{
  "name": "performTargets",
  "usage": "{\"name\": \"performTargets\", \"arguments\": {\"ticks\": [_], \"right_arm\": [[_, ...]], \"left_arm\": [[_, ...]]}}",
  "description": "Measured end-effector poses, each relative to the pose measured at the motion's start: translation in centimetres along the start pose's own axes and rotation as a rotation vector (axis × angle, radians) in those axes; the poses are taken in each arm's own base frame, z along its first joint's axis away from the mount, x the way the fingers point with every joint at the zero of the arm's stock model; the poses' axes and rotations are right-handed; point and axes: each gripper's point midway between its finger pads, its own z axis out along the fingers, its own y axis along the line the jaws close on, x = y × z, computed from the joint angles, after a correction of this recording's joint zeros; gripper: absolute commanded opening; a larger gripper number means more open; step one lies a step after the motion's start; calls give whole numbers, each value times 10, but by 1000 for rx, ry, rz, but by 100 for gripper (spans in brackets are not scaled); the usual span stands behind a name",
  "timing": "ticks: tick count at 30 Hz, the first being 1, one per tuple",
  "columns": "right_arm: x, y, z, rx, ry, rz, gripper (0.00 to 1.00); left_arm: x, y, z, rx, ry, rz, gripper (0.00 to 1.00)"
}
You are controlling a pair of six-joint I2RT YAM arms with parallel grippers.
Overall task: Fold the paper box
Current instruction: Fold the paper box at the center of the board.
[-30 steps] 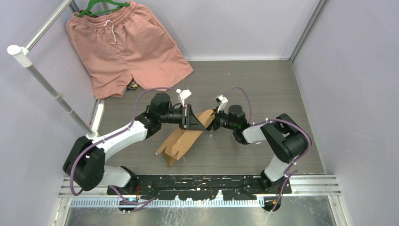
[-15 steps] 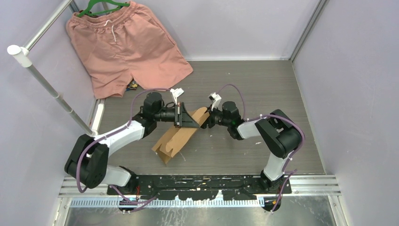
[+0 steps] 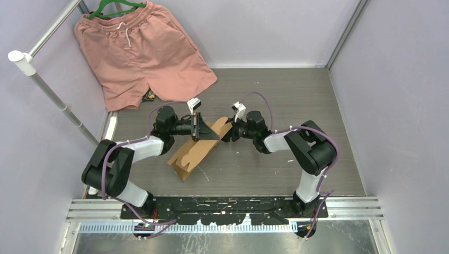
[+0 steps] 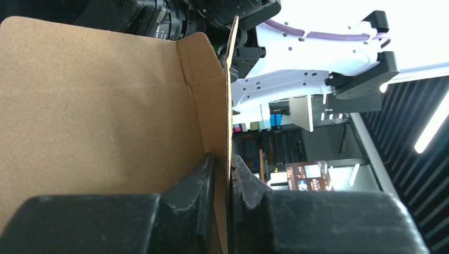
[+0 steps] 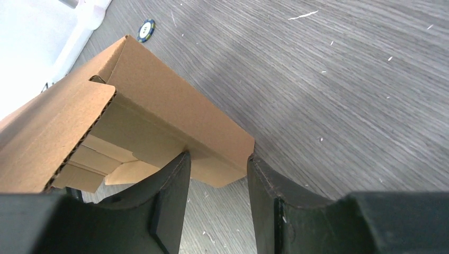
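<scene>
Blocked in the middle of the surface (image 3: 307,106) by the paper box (image 3: 195,152), clamped on one panel by the left hand (image 4: 229,169) and gripped at its end by the right hand (image 5: 217,159). Open over bare grey boards to the right and far side. Hemmed far left by pink shorts (image 3: 137,53) and a slanted metal pole (image 3: 58,100).

A robotics lab test cell: plain lavender walls (image 3: 275,32) close in a grey wood-grain tabletop (image 3: 296,95), and an aluminium rail (image 3: 355,206) runs by the arm bases. Beyond the left gripper (image 4: 225,161), strip lights (image 4: 431,128) and stocked shelving (image 4: 265,143) show a wider workroom.
</scene>
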Motion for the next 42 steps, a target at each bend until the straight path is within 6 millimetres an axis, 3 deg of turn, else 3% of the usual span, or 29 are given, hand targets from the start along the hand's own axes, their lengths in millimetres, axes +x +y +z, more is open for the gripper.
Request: {"name": "performTargets", "arguments": {"ticks": [11, 33, 42], "right_arm": [[-2, -9, 11, 16, 18, 13, 52], [-19, -18, 40, -3, 49, -16, 56], [-23, -19, 57, -63, 73, -31, 47]], "left_arm": [[-11, 19, -6, 105, -14, -108, 15], [-34, 28, -14, 127, -68, -170, 15], [-43, 35, -16, 121, -88, -197, 15]]}}
